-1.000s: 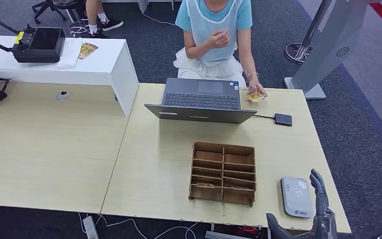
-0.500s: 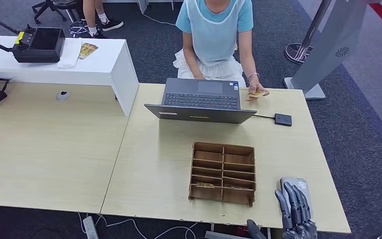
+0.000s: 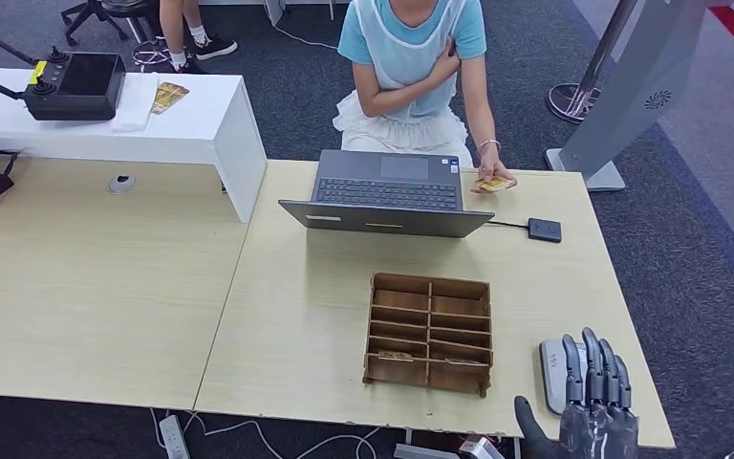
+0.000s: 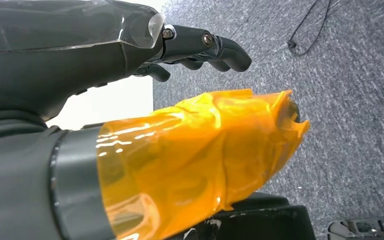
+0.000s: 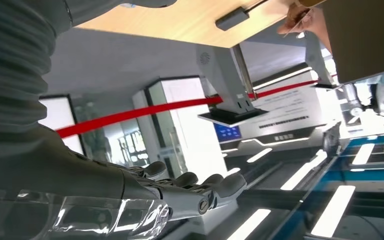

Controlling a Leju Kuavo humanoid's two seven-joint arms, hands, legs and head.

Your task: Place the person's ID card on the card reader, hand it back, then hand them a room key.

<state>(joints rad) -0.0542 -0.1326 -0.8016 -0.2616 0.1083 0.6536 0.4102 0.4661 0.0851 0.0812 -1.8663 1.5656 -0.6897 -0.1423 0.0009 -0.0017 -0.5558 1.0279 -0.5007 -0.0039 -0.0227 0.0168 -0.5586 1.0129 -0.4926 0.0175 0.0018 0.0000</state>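
Across the table a person holds a yellowish ID card [image 3: 493,182] just over the far edge, beside the laptop [image 3: 387,196]. The grey card reader [image 3: 551,369] lies at the near right corner, partly hidden behind my right hand [image 3: 593,402]. That hand stands upright with fingers apart and holds nothing; the right wrist view shows it [image 5: 145,195] with fingers stretched out, and the person's card [image 5: 300,12] far beyond it. A wooden organiser [image 3: 430,333] holds key cards [image 3: 394,355] in its near row. My left hand [image 4: 130,60], thumb wrapped in orange tape [image 4: 195,150], hangs empty above carpet.
A small black box [image 3: 544,229] on a cable lies right of the laptop. A white raised counter [image 3: 105,124] with a black controller [image 3: 75,86] stands at the back left. A grey kiosk stand [image 3: 631,86] rises beyond the table's right end.
My right hand swung left over the card reader, then back slightly right and ended lower. The person lowered their free arm, then brought it back to the chest; the card stayed at the far edge.
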